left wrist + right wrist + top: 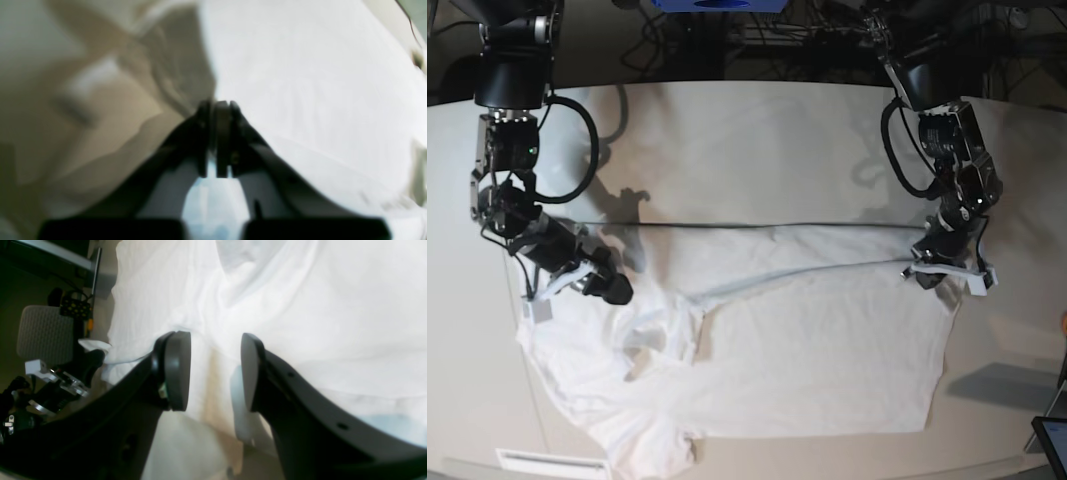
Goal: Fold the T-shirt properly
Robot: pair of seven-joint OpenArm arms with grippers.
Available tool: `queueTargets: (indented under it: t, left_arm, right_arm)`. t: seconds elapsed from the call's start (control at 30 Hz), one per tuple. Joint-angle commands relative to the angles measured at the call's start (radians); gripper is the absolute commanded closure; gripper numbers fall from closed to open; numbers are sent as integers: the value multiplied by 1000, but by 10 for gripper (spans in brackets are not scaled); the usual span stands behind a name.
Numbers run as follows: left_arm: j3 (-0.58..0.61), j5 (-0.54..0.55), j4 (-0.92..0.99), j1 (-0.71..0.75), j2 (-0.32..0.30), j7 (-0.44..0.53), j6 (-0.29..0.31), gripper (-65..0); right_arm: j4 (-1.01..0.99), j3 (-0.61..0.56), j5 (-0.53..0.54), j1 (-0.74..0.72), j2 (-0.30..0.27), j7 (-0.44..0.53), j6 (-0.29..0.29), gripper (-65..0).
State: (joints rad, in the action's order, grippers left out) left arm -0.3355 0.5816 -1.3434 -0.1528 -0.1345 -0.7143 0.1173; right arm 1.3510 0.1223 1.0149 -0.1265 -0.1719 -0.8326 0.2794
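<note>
Shirt point(807, 350) placement matters most here: we see one white T-shirt spread on the table point(727, 140), its long axis running across the base view from the collar end at that view's left to the hem at its right. A fold line crosses it, with the upper edge pulled over into a taut straight line between our two arms.

Our left gripper point(942, 268) sits at the hem corner, on the base view's right. In its wrist view the fingers point(203, 133) are pressed together with only a sliver between them, and white cloth lies right at the tips, so we judge they have pinched the shirt edge, though the blur keeps us from seeing the fabric inside the pinch.

Our right gripper point(602, 285) is at the sleeve and shoulder side, on the base view's left. Its fingers point(176, 370) stand partly apart, with shirt fabric lying beyond and below the gap; nothing is clamped between them.

So the shirt lies below and ahead of both grippers, each at one end of the long axis. We count one shirt, two arms, two grippers. The next move, in our judgement, is for the left side to lay its edge down and let go.
</note>
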Motion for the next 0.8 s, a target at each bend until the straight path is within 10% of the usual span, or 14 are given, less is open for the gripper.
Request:
queueTargets:
  t: [0.0,0.77]
  left_arm:
    - [-3,13,-21,-23,-9,20,8,0]
    - [-129,7,127,-167,-11,31,3,0]
  right_arm:
    - [14,3,20,-22,-7,17,11,-226]
    - [18,0,20,20,-8,16,16,-226]
